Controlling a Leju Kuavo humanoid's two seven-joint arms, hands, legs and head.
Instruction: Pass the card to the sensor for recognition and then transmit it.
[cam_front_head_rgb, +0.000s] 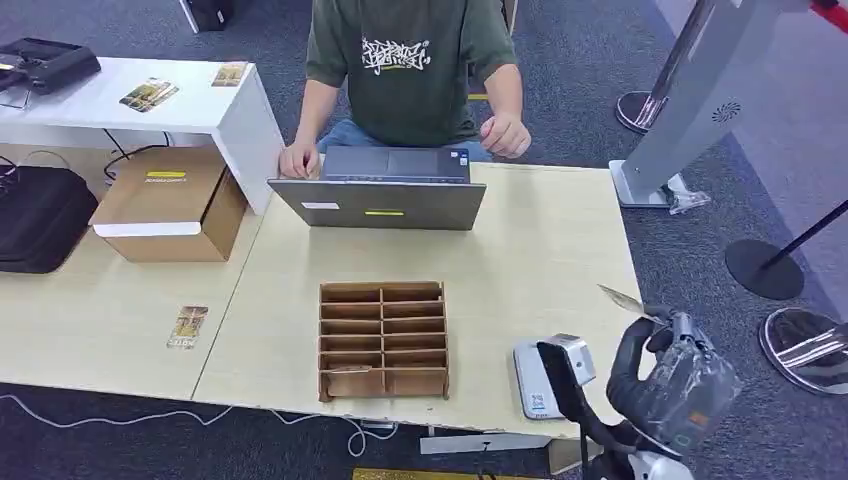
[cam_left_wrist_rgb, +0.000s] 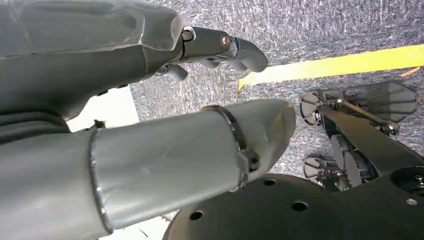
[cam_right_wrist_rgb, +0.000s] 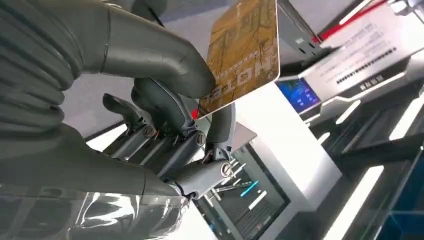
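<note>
Now the right hand (cam_front_head_rgb: 668, 372) pinches the card (cam_front_head_rgb: 622, 298), raised past the table's (cam_front_head_rgb: 540, 260) right edge. Bring it level toward the sensor (cam_front_head_rgb: 553, 375) at nine o'clock. Left hand (cam_left_wrist_rgb: 150, 100) holds nothing, fingers apart.

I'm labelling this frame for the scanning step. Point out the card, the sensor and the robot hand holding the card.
card (cam_right_wrist_rgb: 245, 55): right wrist view, middle of its printed face.
sensor (cam_front_head_rgb: 568, 357): head view, its grey head.
right robot hand (cam_front_head_rgb: 672, 372): head view, back of the hand.
</note>
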